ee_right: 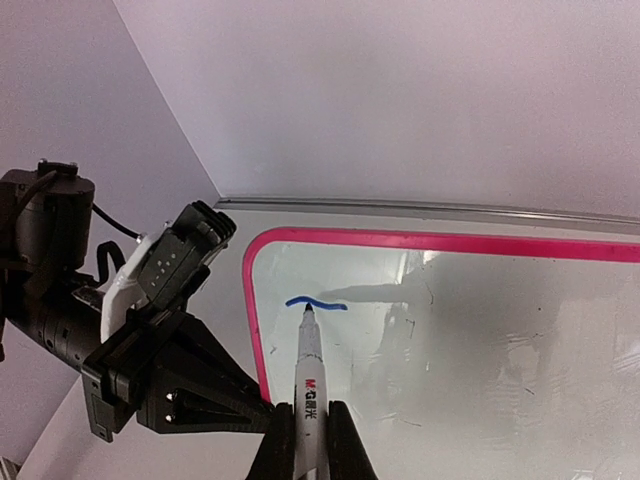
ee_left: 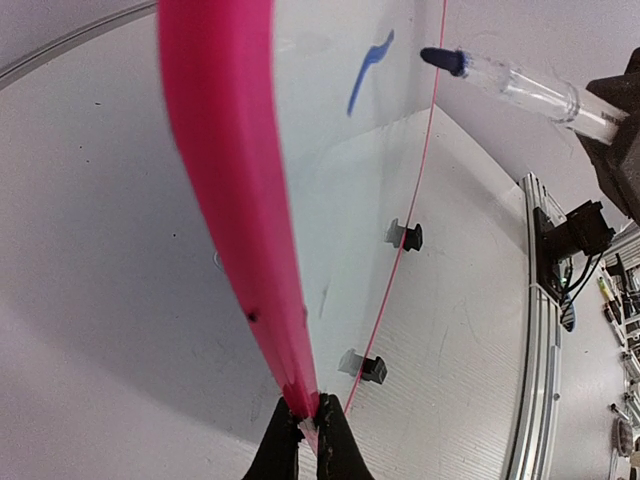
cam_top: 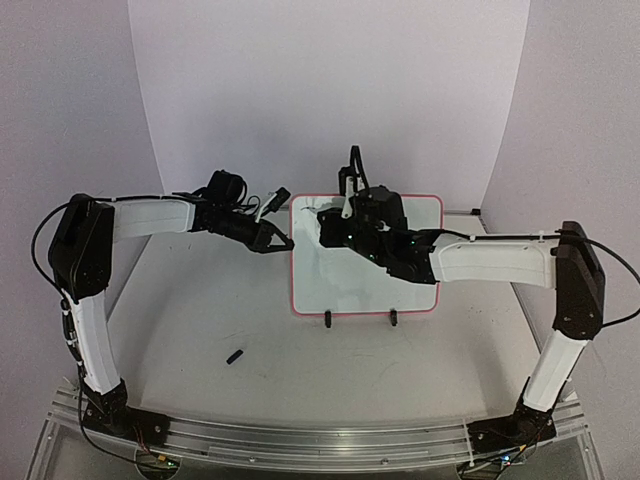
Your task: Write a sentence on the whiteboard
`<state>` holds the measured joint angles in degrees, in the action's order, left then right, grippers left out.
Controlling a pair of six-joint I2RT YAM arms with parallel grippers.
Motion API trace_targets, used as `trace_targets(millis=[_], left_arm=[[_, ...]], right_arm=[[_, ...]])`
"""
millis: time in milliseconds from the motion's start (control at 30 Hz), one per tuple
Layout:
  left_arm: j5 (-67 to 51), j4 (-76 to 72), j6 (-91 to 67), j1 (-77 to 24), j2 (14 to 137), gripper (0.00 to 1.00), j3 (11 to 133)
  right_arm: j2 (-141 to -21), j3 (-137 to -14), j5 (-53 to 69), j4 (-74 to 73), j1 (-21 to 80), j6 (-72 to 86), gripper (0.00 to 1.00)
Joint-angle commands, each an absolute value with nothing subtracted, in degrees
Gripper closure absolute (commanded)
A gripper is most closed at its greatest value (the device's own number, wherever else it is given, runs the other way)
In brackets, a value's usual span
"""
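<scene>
Currently: whiteboard (cam_top: 340, 285), pink-rimmed, stands mid-table on two black clip feet (cam_top: 328, 320), its face toward the arm bases.

Left gripper (ee_left: 310, 425): jaws pressed onto the board's pink rim on the left-hand edge, pinching it; seen from above, that grip sits near the upper left corner. Left arm reaches in from the left.

Right gripper (ee_right: 310, 425): jaws pinching the barrel of a white marker (ee_right: 308, 370), blue tip pointing up the board face. Right arm crosses in front of the board from the right.

Writing so far: one short blue stroke (ee_right: 315, 302) in the upper left of the white surface, close to the rim. Marker tip lies just under the stroke's left end; whether it touches the surface cannot be told. The left wrist view shows the same stroke (ee_left: 368, 70) with the tip near it.

Table (cam_top: 200, 320): a small dark cap-like piece (cam_top: 235, 356) lies well apart from the board, toward the left arm's base.
</scene>
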<state>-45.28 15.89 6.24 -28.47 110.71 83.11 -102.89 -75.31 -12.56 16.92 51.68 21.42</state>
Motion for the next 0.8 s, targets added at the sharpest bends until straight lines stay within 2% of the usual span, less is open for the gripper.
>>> trace_targets(millis=[0,767], left_arm=[[-42.91,19.56,10.47,-29.88,109.47,1.0,82.85],[-42.65,19.94,10.95,-29.88,109.39,1.0,82.88]], right_arm=[[-101.08,-76.84,-10.0,18.99,51.85,19.77,1.0],[-105.05,-79.6,-16.07,13.56,51.79,22.29,1.0]])
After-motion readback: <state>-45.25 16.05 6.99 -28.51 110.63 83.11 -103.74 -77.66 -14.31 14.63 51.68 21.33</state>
